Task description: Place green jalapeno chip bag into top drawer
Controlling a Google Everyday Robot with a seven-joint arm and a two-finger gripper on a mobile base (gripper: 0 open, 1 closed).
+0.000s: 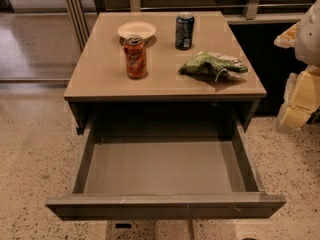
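Gripper (pixel 300 101) sits off the worktop's (pixel 100 79) right edge, by the front right corner: blocky pale-yellow segments, cream faces, rounded corners. Above it, a smooth white rounded arm shell (pixel 311 29), with a tan-yellow piece (pixel 286 37) on its left side.

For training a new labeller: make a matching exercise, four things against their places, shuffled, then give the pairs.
1. crinkled green foil chip bag
2. orange-red drink can
3. wide grey-brown top drawer
4. pale yellow robot gripper

A. pulled open below the tan tabletop
B. right edge of view, beside the tabletop
C. tabletop's right front
D. tabletop's left, before the white bowl

Pairs: 1-C, 2-D, 3-A, 4-B.
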